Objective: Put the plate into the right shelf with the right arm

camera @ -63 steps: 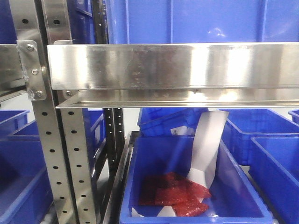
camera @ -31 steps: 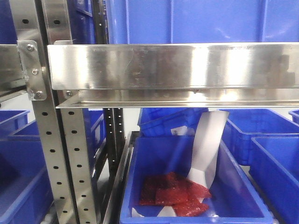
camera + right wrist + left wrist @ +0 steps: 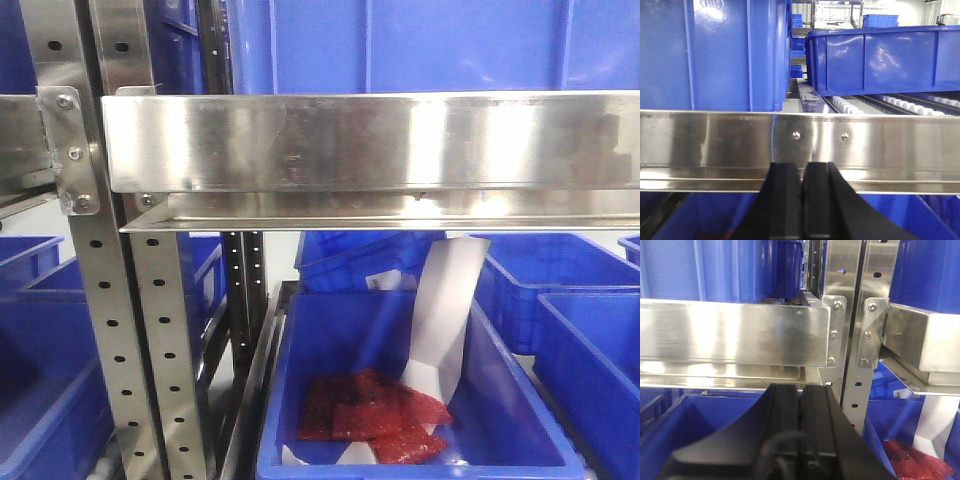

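Shelf (image 3: 360, 140) lip across mid-frame, blue crate (image 3: 420, 400) with red packets (image 3: 375, 415) lower centre — unchanged from before. Left gripper (image 3: 800, 405) and right gripper (image 3: 802, 175) clenched, empty. Plate unseen.

A warehouse or stockroom: stainless-steel shelving (image 3: 360, 140) with hole-punched uprights (image 3: 105, 330) carries rows of blue plastic crates (image 3: 880, 60), with white conveyor rollers (image 3: 910, 106) at 3 o'clock.
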